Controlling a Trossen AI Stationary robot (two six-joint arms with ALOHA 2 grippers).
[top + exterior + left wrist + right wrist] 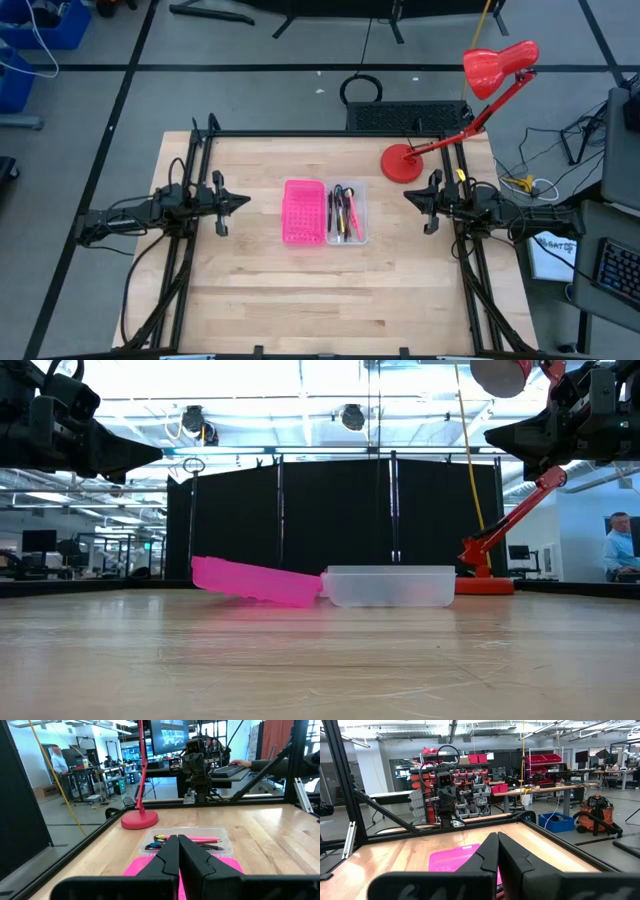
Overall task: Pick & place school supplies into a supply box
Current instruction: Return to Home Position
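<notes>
The clear supply box (346, 213) rests flat on the wooden table at its middle, and black, pink and yellow pens and pencils (343, 211) lie inside it. In the left wrist view the pens (189, 840) show inside the box (226, 846). A pink perforated panel (303, 211) lies beside the box, joined to its left side as its open lid. My left gripper (246, 201) is shut, held level above the table's left side, well away from the box. My right gripper (408, 196) is shut, held above the right side. Neither touches anything.
A red desk lamp stands with its round base (402, 163) on the table's far right part, its arm and shade (498, 66) reaching past the table's right edge. Black frame rails run along the table's left, right and far edges. A person (618, 548) sits in the room beyond the table.
</notes>
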